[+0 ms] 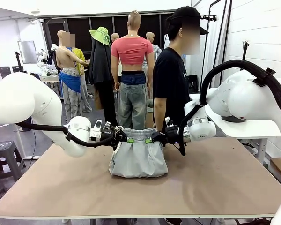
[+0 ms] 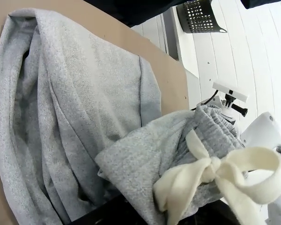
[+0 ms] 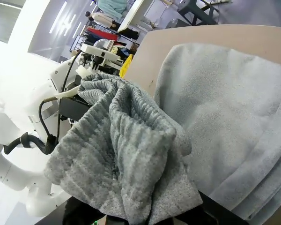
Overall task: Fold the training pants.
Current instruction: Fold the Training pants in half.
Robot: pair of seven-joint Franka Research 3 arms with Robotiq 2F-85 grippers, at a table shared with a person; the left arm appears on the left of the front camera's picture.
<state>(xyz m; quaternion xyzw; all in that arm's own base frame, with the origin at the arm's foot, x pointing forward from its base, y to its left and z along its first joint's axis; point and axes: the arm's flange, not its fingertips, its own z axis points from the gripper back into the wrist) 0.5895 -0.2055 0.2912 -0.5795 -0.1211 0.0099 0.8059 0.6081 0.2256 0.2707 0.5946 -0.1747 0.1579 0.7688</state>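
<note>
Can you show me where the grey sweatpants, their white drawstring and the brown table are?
light grey jersey training pants (image 1: 138,159), front view, hanging front panel.
white drawstring (image 2: 215,171), left wrist view, on its knot.
brown flat table (image 1: 215,178), front view, bare top right of the pants.

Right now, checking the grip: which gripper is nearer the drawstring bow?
Left. The left gripper clamps the waistband right beside the bow; the right gripper clamps the waistband's other end.

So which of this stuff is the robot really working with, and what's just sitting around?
In use:
- training pants, waistband held up
- left claw, shut on it
- right claw, shut on it
- table

Just around:
- person standing behind
- black mesh basket
- grey stool
</note>
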